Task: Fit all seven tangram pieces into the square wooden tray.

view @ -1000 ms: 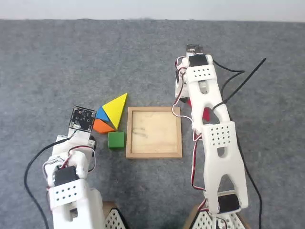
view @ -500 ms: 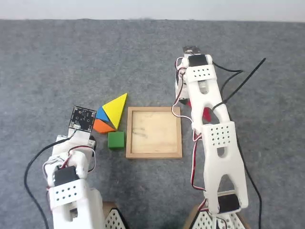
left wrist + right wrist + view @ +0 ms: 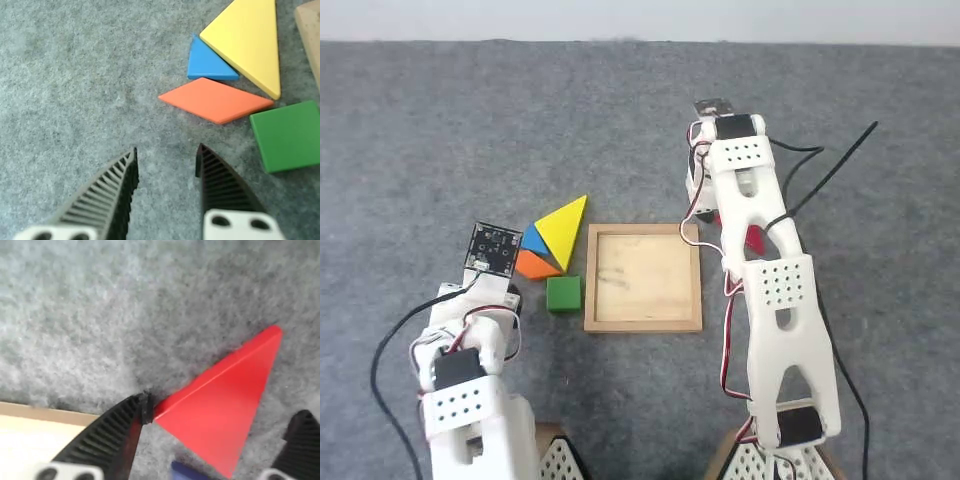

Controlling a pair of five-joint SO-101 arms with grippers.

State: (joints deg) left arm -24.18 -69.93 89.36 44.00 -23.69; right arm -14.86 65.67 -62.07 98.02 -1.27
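The square wooden tray (image 3: pixel 642 229) lies in the middle of the grey mat, nothing inside it. To its left lie a yellow triangle (image 3: pixel 565 228), a blue triangle (image 3: pixel 532 240), an orange parallelogram (image 3: pixel 535 265) and a green square (image 3: pixel 563 293). My left gripper (image 3: pixel 165 156) stands open over bare mat, just short of the orange parallelogram (image 3: pixel 215 100) and green square (image 3: pixel 287 135). My right gripper (image 3: pixel 222 416) is open astride a red triangle (image 3: pixel 235 385) beside the tray's right side, one fingertip (image 3: pixel 142 410) at the triangle's corner. A dark blue piece (image 3: pixel 192 472) peeks out beneath it.
The right arm (image 3: pixel 750 200) stretches over the mat right of the tray and hides most of the red triangle (image 3: pixel 752 238). The tray's edge (image 3: pixel 30 416) sits close to the right gripper. Black cables (image 3: pixel 830 170) trail off to the right. Open mat surrounds everything.
The right arm's wrist has turned slightly, its far end shifting a little to the left in the high view. The left arm and the pieces have not moved.
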